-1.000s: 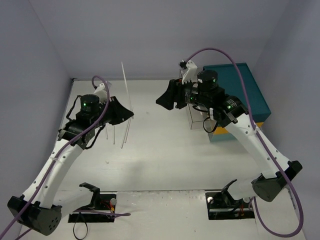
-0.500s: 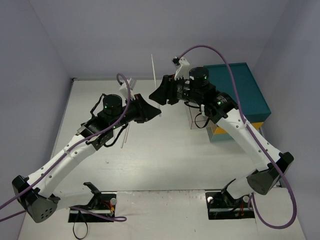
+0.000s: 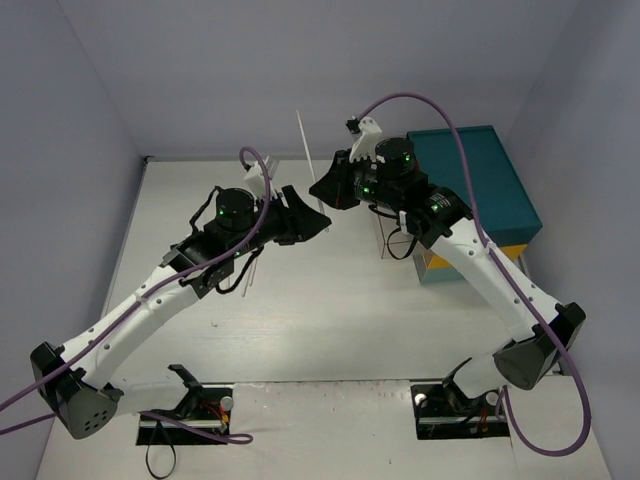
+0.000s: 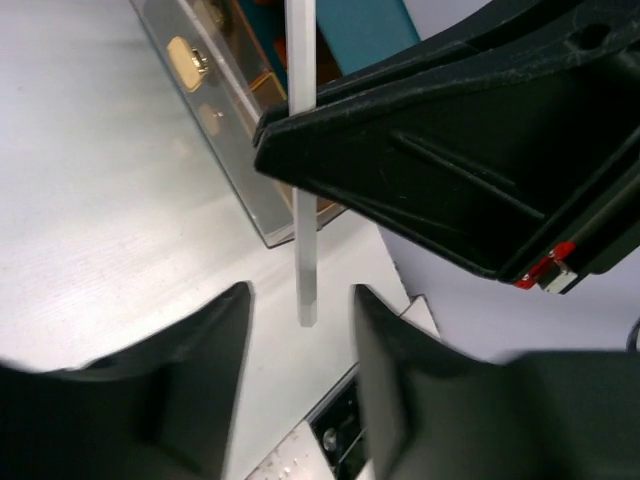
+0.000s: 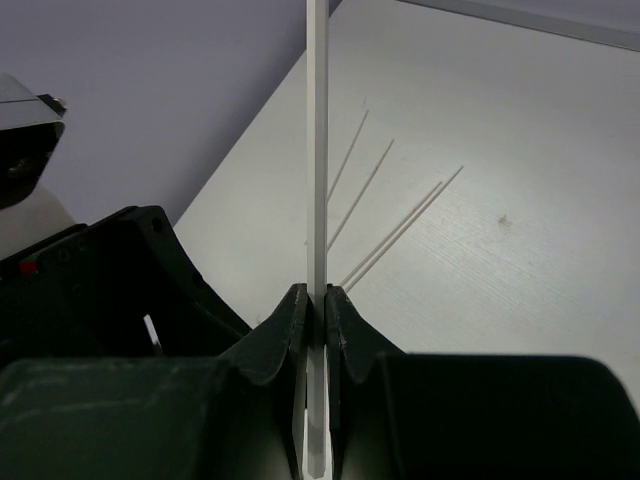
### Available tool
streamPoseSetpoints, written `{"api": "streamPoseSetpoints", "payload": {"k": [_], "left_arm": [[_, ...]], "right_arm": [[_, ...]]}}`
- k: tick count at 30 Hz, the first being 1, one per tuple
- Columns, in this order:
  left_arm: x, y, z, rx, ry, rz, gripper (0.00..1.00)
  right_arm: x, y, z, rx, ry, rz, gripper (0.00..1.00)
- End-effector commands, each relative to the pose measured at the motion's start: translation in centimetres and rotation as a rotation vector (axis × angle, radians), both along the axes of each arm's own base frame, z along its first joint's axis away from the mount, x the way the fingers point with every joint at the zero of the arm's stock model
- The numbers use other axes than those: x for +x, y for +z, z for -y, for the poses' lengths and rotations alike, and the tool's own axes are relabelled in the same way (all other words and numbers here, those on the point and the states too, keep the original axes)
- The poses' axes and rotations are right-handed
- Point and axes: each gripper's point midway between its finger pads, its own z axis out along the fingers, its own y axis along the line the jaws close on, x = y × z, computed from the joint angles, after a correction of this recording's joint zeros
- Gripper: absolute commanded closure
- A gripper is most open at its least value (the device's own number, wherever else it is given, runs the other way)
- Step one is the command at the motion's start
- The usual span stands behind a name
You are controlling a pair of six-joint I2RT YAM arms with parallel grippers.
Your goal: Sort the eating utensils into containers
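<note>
A long, thin white stick-like utensil [image 3: 304, 140] stands upright in the air over the table's far middle. My right gripper [image 5: 315, 292] is shut on its lower part, and the stick [image 5: 317, 150] rises straight out of the pads. My left gripper [image 4: 300, 295] is open just below. The stick's bottom end [image 4: 303, 230] hangs between its fingers and touches neither. In the top view the two grippers [image 3: 318, 222] [image 3: 322, 190] almost meet. A clear container [image 3: 392, 235] stands to the right of them. Several more thin white sticks [image 3: 250, 262] lie on the table.
A large teal chest [image 3: 480, 180] with a yellow band sits at the right, behind the clear container [image 4: 230, 150]. Small gold items show inside that container. The loose sticks [image 5: 395, 232] lie on the white tabletop under my left arm. Walls close in on the left and at the back.
My left arm swung right, carrying the upright stick to my right gripper. The right gripper closed on the stick and the left gripper opened off it.
</note>
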Motion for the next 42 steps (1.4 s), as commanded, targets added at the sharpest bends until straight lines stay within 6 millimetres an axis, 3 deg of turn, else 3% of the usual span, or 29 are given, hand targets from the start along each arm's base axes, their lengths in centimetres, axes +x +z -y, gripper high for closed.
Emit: {"api": "streamPoseSetpoints", "payload": {"k": [1, 4, 8, 13, 19, 21, 25, 29, 35, 42], "left_arm": [[0.4, 2.4, -1.7, 0.02, 0.079, 0.074, 0.45], [1.2, -0.5, -5.5, 0.192, 0.235, 0.035, 0.33], [1.5, -4.4, -11.6, 0.428, 0.416, -0.056, 0.3], [2.1, -9.5, -18.3, 0.596, 0.537, -0.228, 0.3], [1.7, -14.6, -22.3, 0.711, 0.548, -0.356, 0.3], [1.7, -16.4, -23.5, 0.753, 0.557, -0.414, 0.3], [2.2, -18.8, -25.2, 0.809, 0.559, -0.493, 0.3], [2.8, -20.6, -26.4, 0.869, 0.543, -0.549, 0.3], [3.9, -22.7, -27.5, 0.897, 0.525, -0.603, 0.32], [4.6, -24.8, -28.6, 0.904, 0.513, -0.66, 0.37]], "right_arm": [[1.0, 3.3, 2.6, 0.003, -0.09, 0.135, 1.0], [3.3, 2.0, 6.9, -0.113, -0.237, 0.139, 1.0], [6.1, -0.3, 13.3, -0.26, -0.439, 0.124, 1.0], [7.9, -5.5, 17.8, -0.472, -0.562, 0.045, 1.0], [9.9, -10.8, 19.5, -0.565, -0.598, -0.071, 1.0], [10.4, -12.7, 19.4, -0.59, -0.587, -0.108, 1.0], [11.0, -14.4, 18.3, -0.584, -0.544, -0.149, 1.0], [11.2, -14.7, 17.6, -0.569, -0.514, -0.161, 0.91], [11.0, -13.2, 17.9, -0.566, -0.515, -0.123, 0.76], [9.3, -8.0, 19.0, -0.517, -0.552, -0.021, 0.6]]}}
